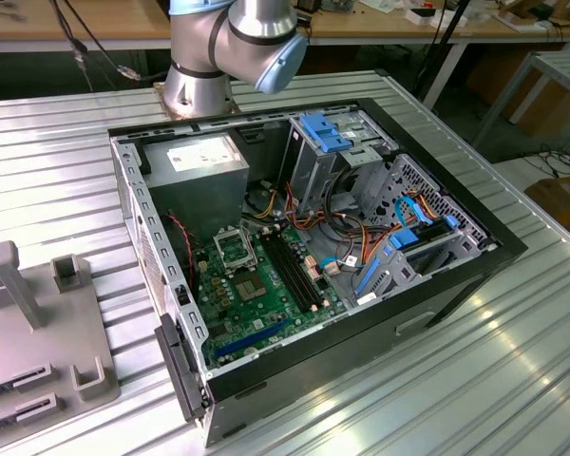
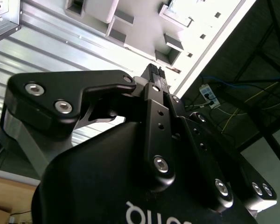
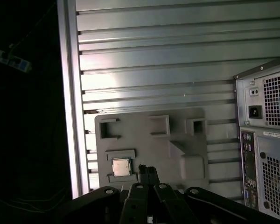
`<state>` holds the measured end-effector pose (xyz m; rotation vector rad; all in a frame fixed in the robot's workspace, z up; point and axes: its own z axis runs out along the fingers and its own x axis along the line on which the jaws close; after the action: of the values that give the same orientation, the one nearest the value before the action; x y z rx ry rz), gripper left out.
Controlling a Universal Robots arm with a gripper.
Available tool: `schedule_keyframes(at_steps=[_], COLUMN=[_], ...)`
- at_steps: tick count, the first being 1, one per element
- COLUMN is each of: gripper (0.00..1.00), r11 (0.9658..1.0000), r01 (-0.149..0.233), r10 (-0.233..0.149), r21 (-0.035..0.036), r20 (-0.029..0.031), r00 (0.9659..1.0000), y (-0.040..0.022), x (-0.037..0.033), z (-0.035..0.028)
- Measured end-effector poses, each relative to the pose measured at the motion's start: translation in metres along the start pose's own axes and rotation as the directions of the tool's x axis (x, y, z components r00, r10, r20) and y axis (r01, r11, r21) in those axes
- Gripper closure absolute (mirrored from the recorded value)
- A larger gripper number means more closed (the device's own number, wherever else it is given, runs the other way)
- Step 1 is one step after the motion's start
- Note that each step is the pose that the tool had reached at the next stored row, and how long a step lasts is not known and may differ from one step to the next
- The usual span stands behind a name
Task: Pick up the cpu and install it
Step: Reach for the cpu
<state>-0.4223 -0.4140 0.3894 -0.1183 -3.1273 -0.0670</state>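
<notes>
Near the black gripper (image 3: pixel 147 171), closed up and holding nothing, the small silver-topped square cpu (image 3: pixel 122 166) lies in a recess of the grey moulded tray (image 3: pixel 177 140). A clean pick, I judge, needs centring above it, jaws squared to its edges. White lettering (image 2: pixel 144 214) on the gripper body is cut off, unreadable.

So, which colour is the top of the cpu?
The cpu top is pale silver-grey; the first wrist view shows it best.
</notes>
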Motion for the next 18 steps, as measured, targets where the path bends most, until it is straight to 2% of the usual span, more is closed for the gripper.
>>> schedule_keyframes(at_steps=[2,7,11,12,15,18], gripper=[0.89,0.89,0.89,0.89,0.89,0.89], r11=[1.0000,1.0000,1.0000,1.0000,1.0000,1.0000], r01=[0.000,0.000,0.000,0.000,0.000,0.000], r10=[0.000,0.000,0.000,0.000,0.000,0.000], r21=[0.0000,0.0000,0.0000,0.0000,0.0000,-0.0001], r20=[0.0000,0.0001,0.0001,0.0000,0.0000,0.0001], r00=[1.0000,1.0000,1.0000,1.0000,1.0000,1.0000], y=[-0.0002,-0.0012,-0.0016,-0.0019,-0.0063,-0.0135], x=[0.0026,0.0152,0.0212,0.0246,0.0358,0.0389], z=[0.0000,0.0002,0.0003,0.0003,0.0009,0.0015])
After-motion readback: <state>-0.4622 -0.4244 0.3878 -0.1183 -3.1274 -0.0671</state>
